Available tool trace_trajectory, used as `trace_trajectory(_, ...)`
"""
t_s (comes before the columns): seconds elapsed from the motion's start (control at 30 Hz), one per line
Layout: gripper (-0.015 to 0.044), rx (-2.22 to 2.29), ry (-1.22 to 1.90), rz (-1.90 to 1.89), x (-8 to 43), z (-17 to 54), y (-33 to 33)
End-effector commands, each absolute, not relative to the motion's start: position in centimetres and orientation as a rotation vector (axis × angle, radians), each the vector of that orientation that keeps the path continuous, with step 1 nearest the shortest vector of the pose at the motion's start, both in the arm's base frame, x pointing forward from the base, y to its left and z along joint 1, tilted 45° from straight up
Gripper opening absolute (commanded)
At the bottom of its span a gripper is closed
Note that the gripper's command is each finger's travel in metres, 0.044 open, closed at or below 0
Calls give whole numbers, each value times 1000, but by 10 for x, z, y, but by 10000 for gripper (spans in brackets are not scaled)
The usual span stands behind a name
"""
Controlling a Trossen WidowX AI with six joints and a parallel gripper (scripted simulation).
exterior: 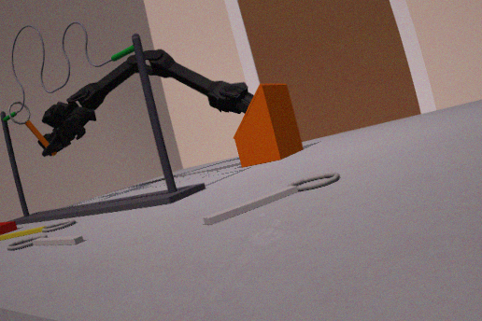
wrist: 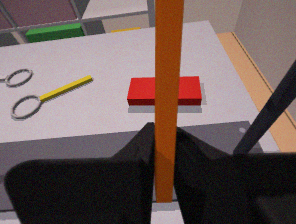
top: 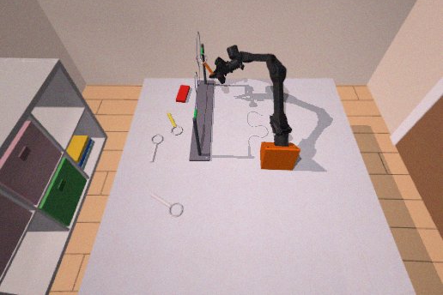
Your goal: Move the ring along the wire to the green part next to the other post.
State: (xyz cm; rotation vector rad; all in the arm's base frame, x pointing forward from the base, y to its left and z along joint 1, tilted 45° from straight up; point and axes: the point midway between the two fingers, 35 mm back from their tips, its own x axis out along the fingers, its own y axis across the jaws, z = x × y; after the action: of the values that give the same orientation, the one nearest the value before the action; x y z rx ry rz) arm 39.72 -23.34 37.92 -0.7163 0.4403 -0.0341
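Note:
My gripper point(top: 214, 75) point(exterior: 49, 147) point(wrist: 158, 128) is shut on the orange handle point(top: 208, 68) point(exterior: 37, 134) point(wrist: 167, 75), near its lower end. The handle slants up toward the far post point(top: 204, 75) point(exterior: 14, 169) point(wrist: 270, 107). The ring point(top: 202, 63) point(exterior: 21, 123) is around the wire at the inner end of the far green part point(top: 202, 50) point(exterior: 7, 118), where the grey wire point(exterior: 43, 57) begins to rise. Whether the ring touches the grey wire cannot be told. The other green part point(top: 195, 114) point(exterior: 122, 53) is beside the near post point(top: 197, 135) point(exterior: 154, 118).
The dark base point(top: 205, 112) point(exterior: 112, 206) carries both posts. Beyond it lie a red block point(top: 183, 93) point(wrist: 140, 91), a yellow-handled ring tool point(top: 172, 120) point(wrist: 65, 88) and two pale ring tools. The orange arm base point(top: 279, 157) point(exterior: 262, 132) stands on my side.

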Motion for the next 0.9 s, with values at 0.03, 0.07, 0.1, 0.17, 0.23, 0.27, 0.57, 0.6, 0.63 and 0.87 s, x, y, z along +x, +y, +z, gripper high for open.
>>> trace_trajectory(0.03,-150,-649,444,-12,396,373,-221)
trace_trajectory(0.07,-150,-634,446,-7,395,371,-219)
trace_trajectory(0.1,-150,-618,448,-3,395,370,-217)
trace_trajectory(0.17,-150,-582,453,7,394,366,-212)
trace_trajectory(0.23,-150,-544,458,18,393,363,-206)
trace_trajectory(0.27,-150,-525,460,23,393,361,-204)
trace_trajectory(0.57,-150,-327,483,78,388,349,-176)
trace_trajectory(0.6,-150,-311,485,82,388,348,-174)
trace_trajectory(0.63,-150,-294,487,87,388,347,-171)
trace_trajectory(0.87,-150,-140,501,128,384,343,-148)
